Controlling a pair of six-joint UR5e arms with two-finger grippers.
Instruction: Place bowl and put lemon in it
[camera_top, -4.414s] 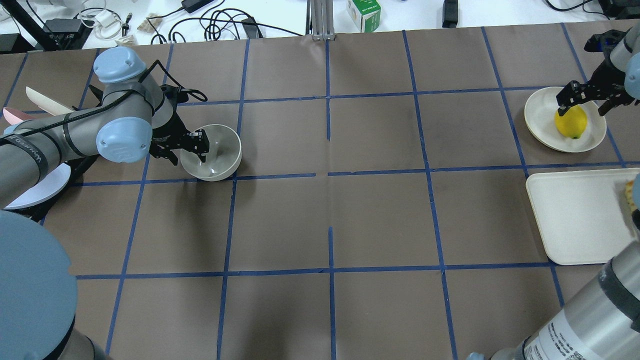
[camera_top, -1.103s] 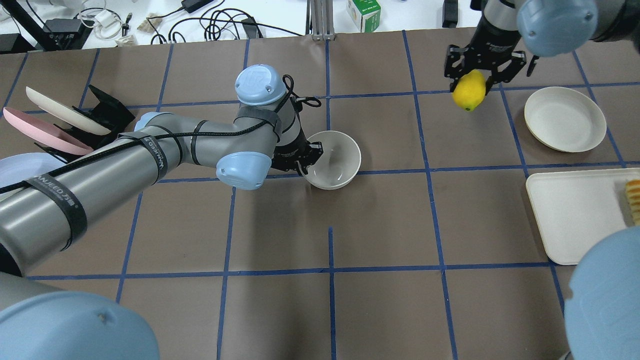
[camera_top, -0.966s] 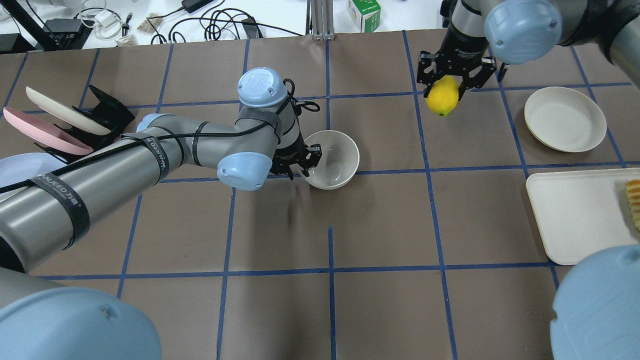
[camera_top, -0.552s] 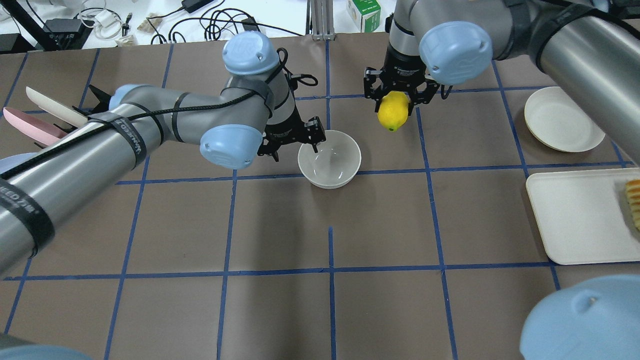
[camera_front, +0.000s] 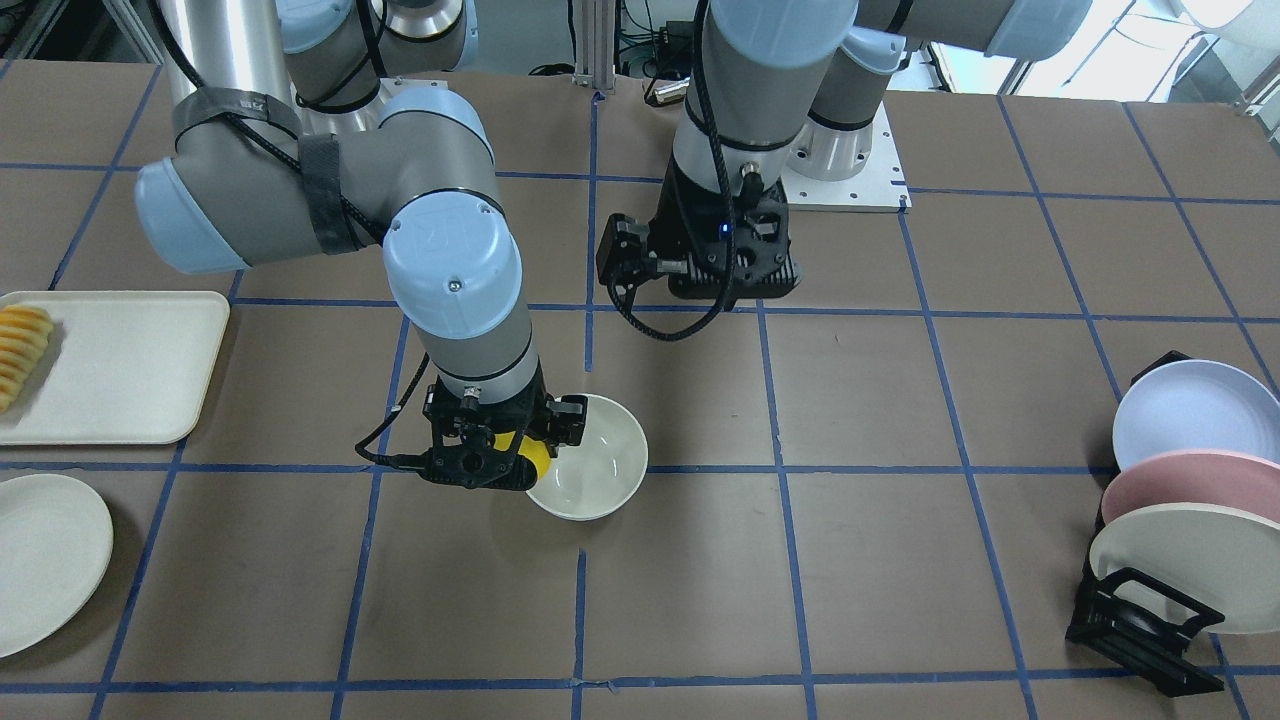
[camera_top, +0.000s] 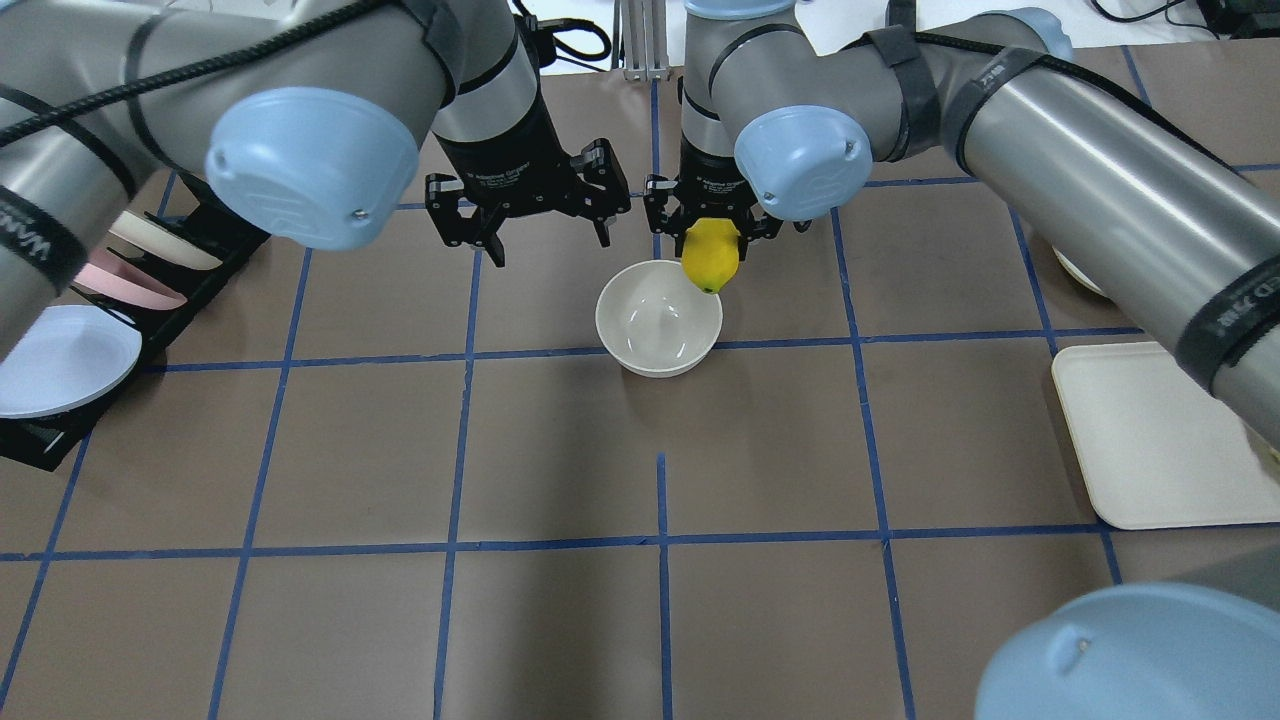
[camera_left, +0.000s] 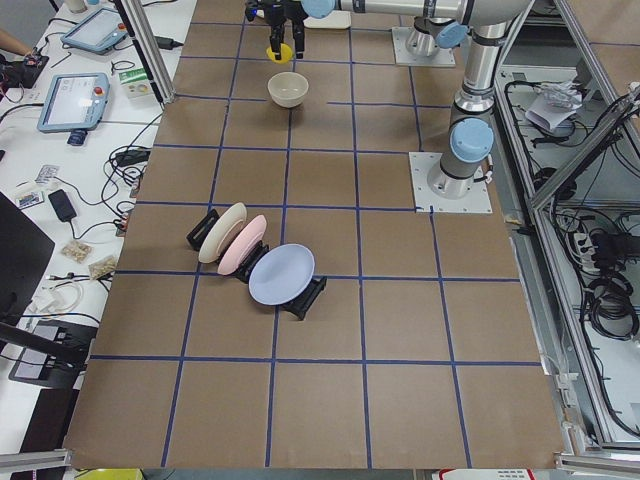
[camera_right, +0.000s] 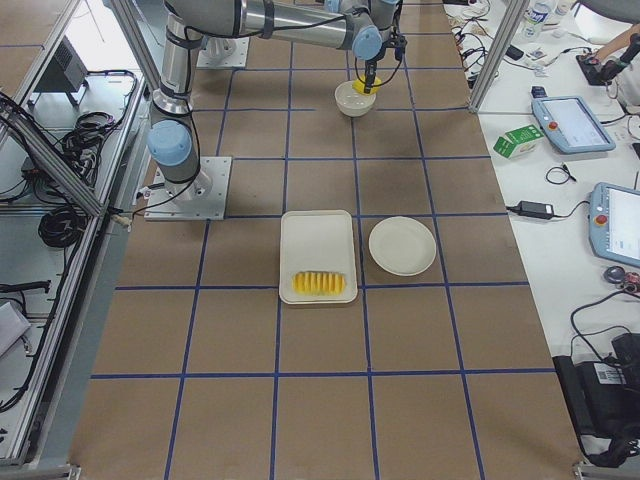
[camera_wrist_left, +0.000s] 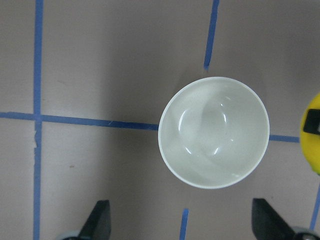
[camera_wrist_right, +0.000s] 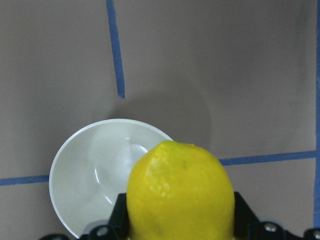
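Observation:
The cream-white bowl (camera_top: 658, 318) stands upright on the brown table near the middle, and nothing is in it. My right gripper (camera_top: 712, 238) is shut on the yellow lemon (camera_top: 710, 262) and holds it above the bowl's far right rim. In the right wrist view the lemon (camera_wrist_right: 180, 192) hangs over the rim of the bowl (camera_wrist_right: 90, 170). My left gripper (camera_top: 540, 232) is open and empty, raised above the table just behind and left of the bowl. In the left wrist view the bowl (camera_wrist_left: 214, 132) lies below the spread fingertips (camera_wrist_left: 97, 222).
A black rack with several plates (camera_top: 100, 290) stands at the far left. A flat cream plate (camera_front: 40, 560) and a cream tray (camera_top: 1150, 430) with yellow-orange slices (camera_front: 22, 345) lie at the right side. Both arms crowd the space behind the bowl.
My left gripper has let go of the bowl and risen away behind it. My right arm has carried the lemon leftward from the flat plate to above the bowl's rim.

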